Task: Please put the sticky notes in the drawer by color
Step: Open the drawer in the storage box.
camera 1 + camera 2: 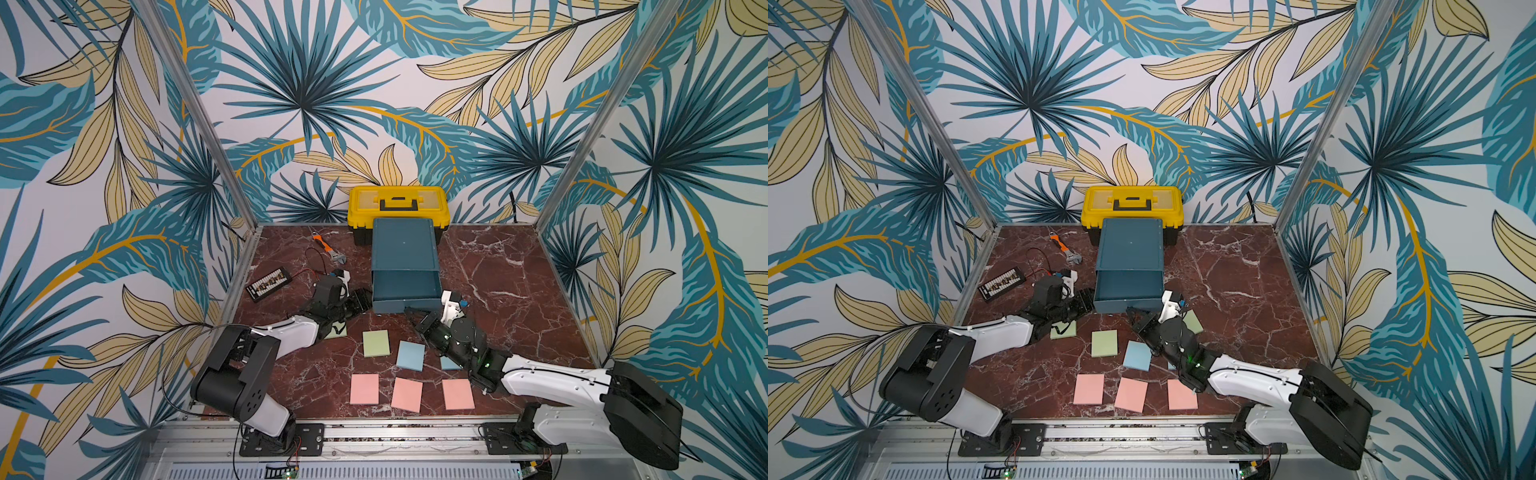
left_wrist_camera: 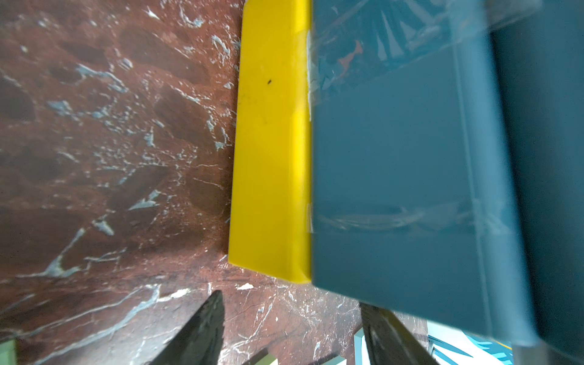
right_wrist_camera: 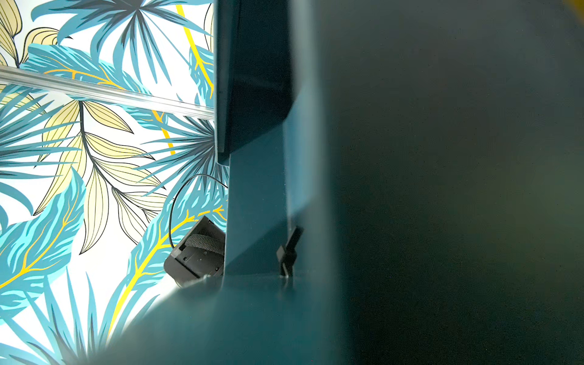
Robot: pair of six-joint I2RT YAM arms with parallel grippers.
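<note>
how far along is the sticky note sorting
The top drawer of the teal cabinet is pulled open and looks empty. The right tool is shut at its front; the left tool is open beside the cabinet. All sorting remains: three pink notes, three green notes and two visible blue notes lie on the table.

No legible text anywhere; sticky notes (image 1: 376,343) blank; black board (image 1: 269,283) markings too small to read.
</note>
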